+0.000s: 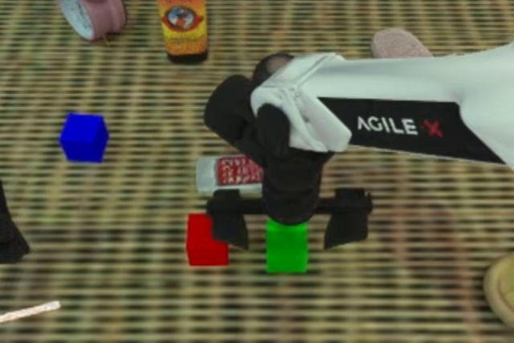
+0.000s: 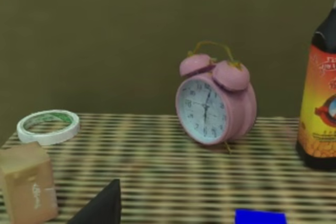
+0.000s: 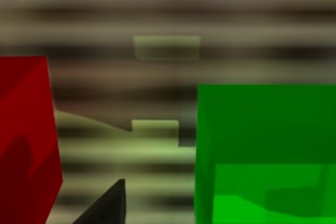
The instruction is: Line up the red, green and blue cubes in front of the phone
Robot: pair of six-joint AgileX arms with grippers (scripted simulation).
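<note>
Top view: right end effector (image 1: 287,229) spread wide over bright green cube (image 1: 287,248), beside red cube (image 1: 206,241).

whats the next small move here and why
Probably lift the right gripper straight up and clear. Its fingers stand open either side of the green cube, which sits on the mat beside the red cube, both in front of the phone. The blue cube lies apart at the table's left, nearer the left arm at the left edge, so it seems next.

red cube (image 1: 206,240) left of green cube (image 1: 287,247), phone (image 1: 229,174) behind
</note>
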